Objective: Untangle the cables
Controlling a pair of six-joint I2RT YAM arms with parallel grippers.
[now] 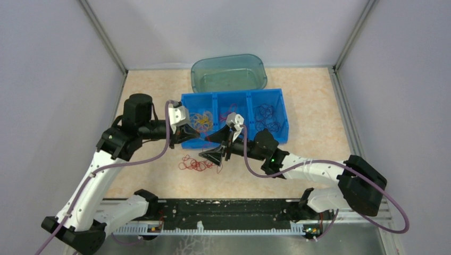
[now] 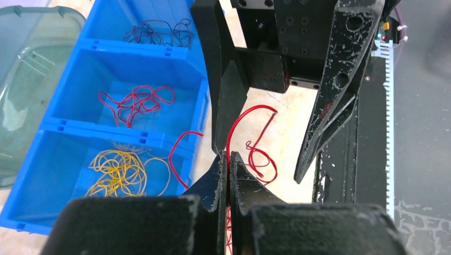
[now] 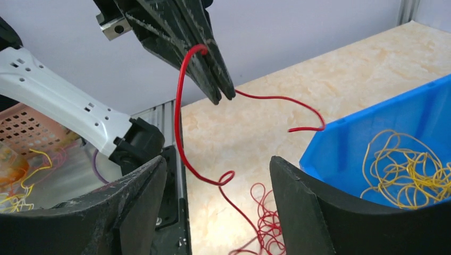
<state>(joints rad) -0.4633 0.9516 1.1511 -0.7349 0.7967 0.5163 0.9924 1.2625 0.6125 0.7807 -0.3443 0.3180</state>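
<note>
The cables lie sorted by colour in a blue bin [image 1: 282, 114]: yellow ones [image 1: 202, 121] in its left compartment, red ones [image 1: 230, 110] in the middle, dark ones [image 1: 267, 118] on the right. A clump of red cables [image 1: 194, 163] lies on the table in front of the bin. My left gripper [image 2: 228, 158] is shut on one red cable [image 3: 180, 122], which hangs from it in a loop down to the clump [image 3: 266, 223]. My right gripper [image 3: 217, 162] stands open just below the left gripper [image 3: 219, 89], its fingers either side of the hanging strand and apart from it.
A teal plastic tub [image 1: 228, 73] stands behind the bin at the back of the table. A black rail [image 1: 213, 218] runs along the near edge between the arm bases. Grey walls close in the table on both sides.
</note>
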